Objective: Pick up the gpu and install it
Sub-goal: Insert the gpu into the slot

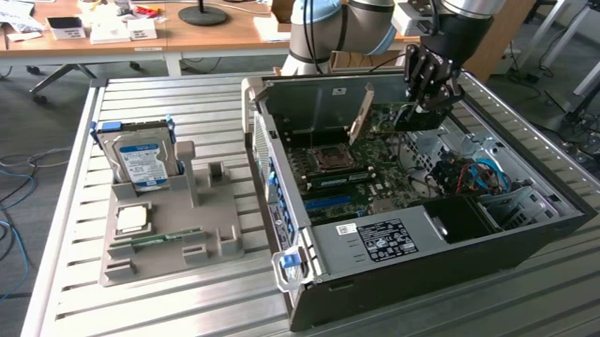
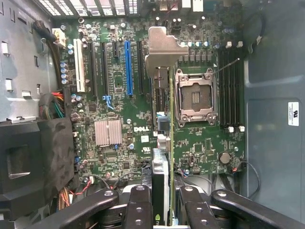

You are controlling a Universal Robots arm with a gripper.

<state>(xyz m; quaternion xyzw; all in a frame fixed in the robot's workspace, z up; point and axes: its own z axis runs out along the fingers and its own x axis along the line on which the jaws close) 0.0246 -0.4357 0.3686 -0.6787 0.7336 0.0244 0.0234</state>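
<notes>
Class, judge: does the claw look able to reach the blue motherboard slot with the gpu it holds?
Probably yes: the case is open, the claw holds the gpu edge-on above the motherboard, and nothing stands over the blue slot.

looks like a robotics lab tucked into an office-type room. there's a robot arm [image 1: 328, 28] at a slatted aluminium bench [image 1: 187, 309], an opened pc tower [image 1: 422, 281] with its motherboard [image 2: 124, 95] bare, a grey parts jig [image 1: 178, 239] holding a hard drive [image 1: 140, 158], cluttered wooden desks [image 1: 216, 35] behind, and loose cables [image 1: 14, 175] trailing over the grey floor.
</notes>
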